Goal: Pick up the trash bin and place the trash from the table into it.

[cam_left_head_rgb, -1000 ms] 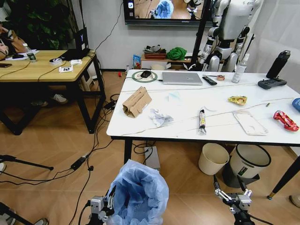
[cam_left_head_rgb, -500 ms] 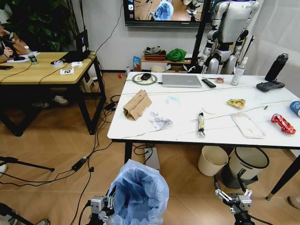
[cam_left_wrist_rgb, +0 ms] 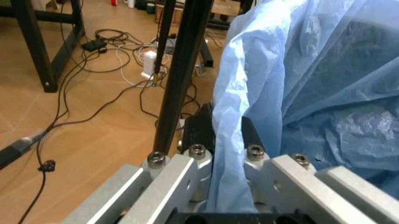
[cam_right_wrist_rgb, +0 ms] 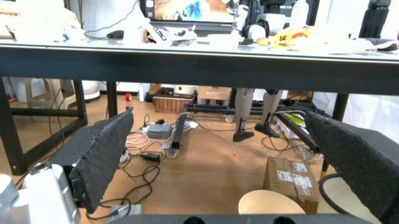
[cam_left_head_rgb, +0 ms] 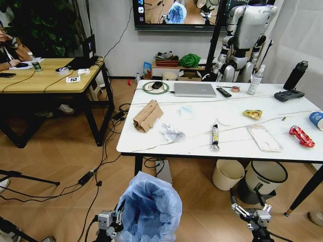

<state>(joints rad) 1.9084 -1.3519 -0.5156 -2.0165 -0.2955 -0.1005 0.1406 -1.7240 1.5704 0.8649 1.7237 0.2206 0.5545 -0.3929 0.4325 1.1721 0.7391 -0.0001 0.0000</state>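
The trash bin is clamped by the left gripper at its 9 o'clock rim. The right gripper is held spread apart, empty, before the table.

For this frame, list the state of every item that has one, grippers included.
trash bin: bag-lined, gripped at the rim, off the table
left gripper: shut on the bag's rim
right gripper: open, empty, below table height
torn cardboard: on table
crumpled paper: on table
laptop: closed

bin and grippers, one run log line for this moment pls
left gripper: shut on bin bag | right gripper: open, low before table | trash: on table
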